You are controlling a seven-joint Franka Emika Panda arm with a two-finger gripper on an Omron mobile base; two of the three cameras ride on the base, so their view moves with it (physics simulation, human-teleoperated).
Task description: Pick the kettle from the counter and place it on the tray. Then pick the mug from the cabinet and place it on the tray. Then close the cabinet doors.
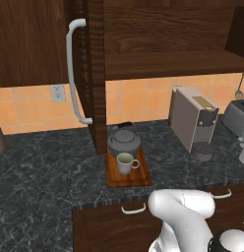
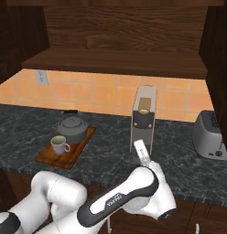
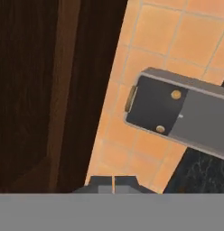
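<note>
Kettle (image 1: pixel 124 142), mug (image 1: pixel 126 163) on tray (image 1: pixel 128 179), doors (image 1: pixel 97 74) seemingly open

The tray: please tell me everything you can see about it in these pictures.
The tray is a flat, rectangular, reddish-brown board that looks like wood, with a low raised rim. It lies flat on the dark marbled counter, close to the open cabinet door. The grey kettle sits on its back half and the pale mug on its front half, close together. The front strip is bare. Nothing else touches it.
</note>
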